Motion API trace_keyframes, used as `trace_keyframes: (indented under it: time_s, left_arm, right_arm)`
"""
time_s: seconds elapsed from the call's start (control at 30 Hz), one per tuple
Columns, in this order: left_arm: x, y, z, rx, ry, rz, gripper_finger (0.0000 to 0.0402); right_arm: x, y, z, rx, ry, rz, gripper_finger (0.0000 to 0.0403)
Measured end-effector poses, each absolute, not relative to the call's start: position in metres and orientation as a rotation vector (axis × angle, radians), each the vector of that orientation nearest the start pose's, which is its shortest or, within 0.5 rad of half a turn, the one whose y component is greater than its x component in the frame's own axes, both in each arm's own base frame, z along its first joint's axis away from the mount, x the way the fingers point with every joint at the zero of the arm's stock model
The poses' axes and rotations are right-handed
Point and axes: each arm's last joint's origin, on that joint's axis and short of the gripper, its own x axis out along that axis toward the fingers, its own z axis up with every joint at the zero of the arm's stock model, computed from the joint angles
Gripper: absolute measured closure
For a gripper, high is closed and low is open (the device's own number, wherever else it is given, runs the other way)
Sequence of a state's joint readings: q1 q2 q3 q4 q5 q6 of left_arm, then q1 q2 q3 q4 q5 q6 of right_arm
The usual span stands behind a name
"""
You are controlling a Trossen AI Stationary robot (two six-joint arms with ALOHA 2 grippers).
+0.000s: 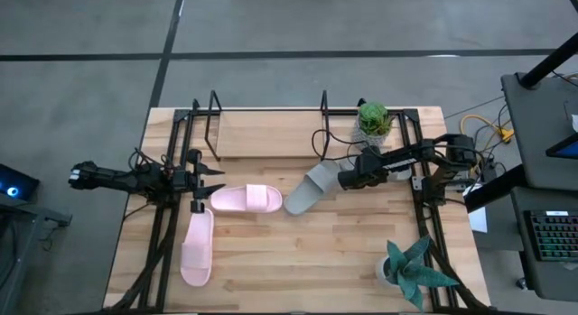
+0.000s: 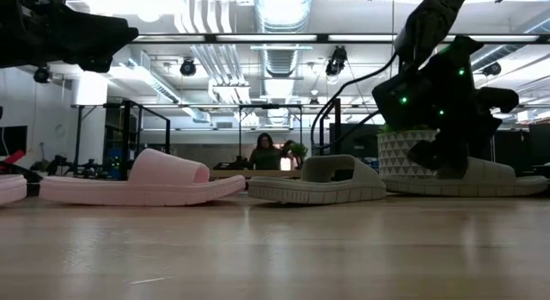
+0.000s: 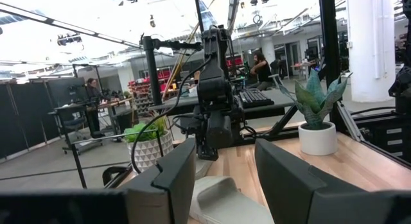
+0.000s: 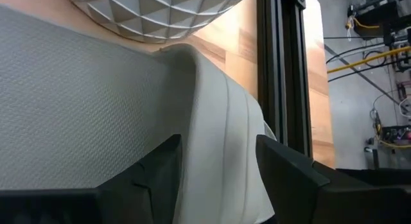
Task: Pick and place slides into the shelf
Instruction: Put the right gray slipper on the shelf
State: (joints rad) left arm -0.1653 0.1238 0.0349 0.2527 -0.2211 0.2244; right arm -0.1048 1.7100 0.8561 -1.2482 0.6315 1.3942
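Note:
Two pale pink slides lie flat at the left: one point(image 1: 246, 199) crosswise, one point(image 1: 197, 247) nearer the front. A grey slide point(image 1: 307, 190) rests slantwise at mid-table. A second grey slide point(image 2: 507, 178) lies flat by the white pot, mostly under my right arm in the high view. My right gripper point(image 4: 218, 185) is open and low over it. My left gripper point(image 1: 215, 182) hovers open and level near the crosswise pink slide. The shelf point(image 1: 271, 134), black wire loops on a wood base, stands at the far edge. My right gripper's fingers point(image 4: 157, 176) stand on either side of the second grey slide's smooth raised edge point(image 4: 221, 140), slanting down from the table's right. I cannot tell whether they touch it. The slide lies flat on the table.
A green plant in a white faceted pot point(image 1: 373, 124) stands just beyond the right gripper. Another potted plant point(image 1: 411, 270) is at the front right. Black rails point(image 1: 167, 216) point(image 1: 424, 216) run along both table sides. People sit in the room behind.

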Motion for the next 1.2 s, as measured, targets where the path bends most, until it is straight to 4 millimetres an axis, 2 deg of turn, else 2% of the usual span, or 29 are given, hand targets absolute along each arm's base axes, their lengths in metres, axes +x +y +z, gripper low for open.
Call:
trace_keyframes:
  time_s: [0.2,0.47,0.8,1.03,1.2]
  left_arm:
    - [0.102,-0.011,0.19,0.193,-0.153,0.073,0.0256]
    - [0.102,-0.011,0.19,0.193,-0.153,0.074,0.0256]
    - [0.102,-0.011,0.19,0.193,-0.153,0.074,0.0256]
    - [0.102,-0.011,0.19,0.193,-0.153,0.073,0.0256]
    - [0.102,-0.011,0.19,0.193,-0.153,0.073,0.0256]
  right_arm:
    - [0.214,-0.04,0.141,0.296,1.303,-1.609,0.0257]
    - [0.213,-0.039,0.14,0.304,1.414,-1.545,0.0382]
    - [0.221,-0.039,0.15,0.291,1.48,-1.466,0.039]
    - [0.234,-0.037,0.178,0.234,1.534,-1.427,0.0391]
    - [0.247,-0.028,0.205,0.179,1.549,-1.359,0.0391]
